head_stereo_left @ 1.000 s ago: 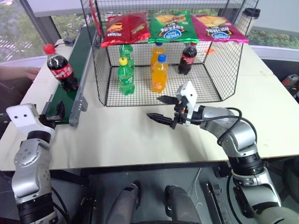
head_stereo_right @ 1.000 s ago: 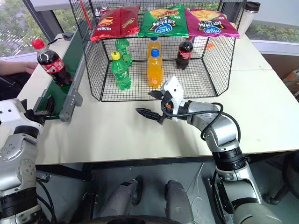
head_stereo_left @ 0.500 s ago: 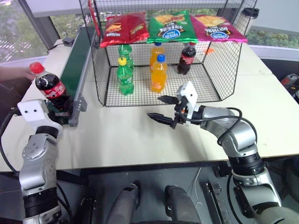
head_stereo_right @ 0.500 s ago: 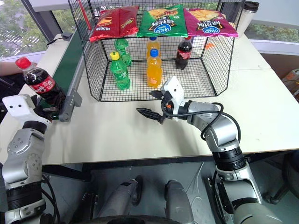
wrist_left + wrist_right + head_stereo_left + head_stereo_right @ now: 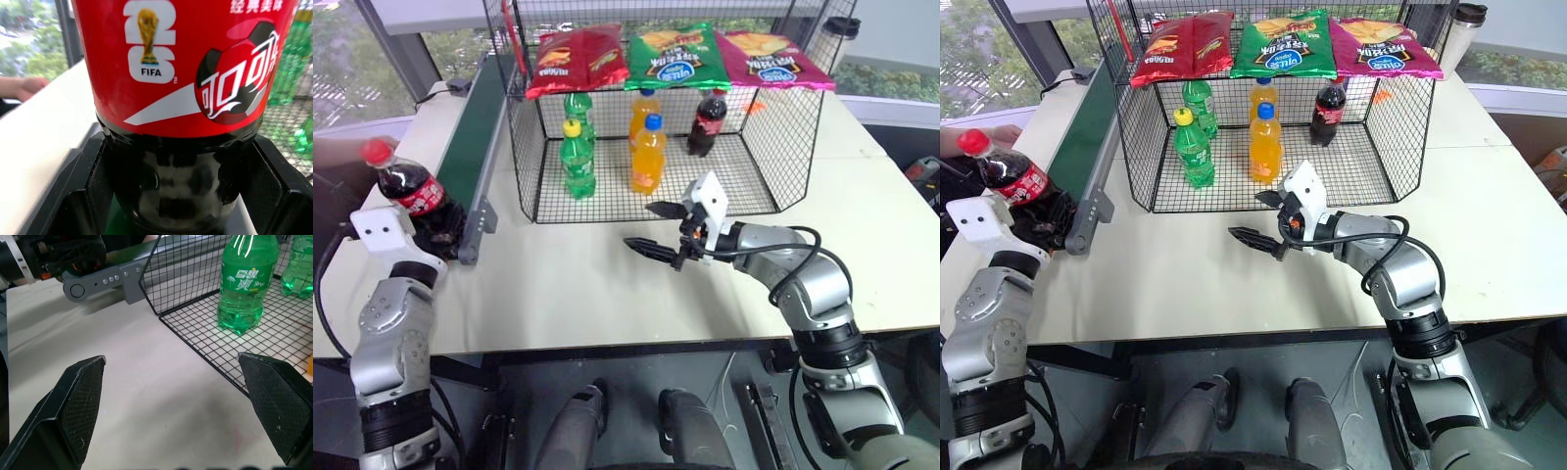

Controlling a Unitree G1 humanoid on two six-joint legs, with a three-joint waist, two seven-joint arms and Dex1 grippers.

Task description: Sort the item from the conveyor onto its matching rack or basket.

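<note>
Dark-brown cola bottle (image 5: 409, 190) is clamped low in the left gripper (image 5: 438, 227) at the conveyor (image 5: 475, 127) end, cap tilted leftward; the wire cage (image 5: 773, 147) lies rightward, nearer the spread-fingered, empty right gripper (image 5: 658, 229).

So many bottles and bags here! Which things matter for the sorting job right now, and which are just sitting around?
Part of the job:
- small cola bottle with red cap, clamped in the left gripper
- dark-green conveyor belt
- black wire-mesh cage

Just sitting there:
- green bottles
- orange-drink bottles
- second cola bottle
- crisp bags
- right gripper, open, idle
</note>
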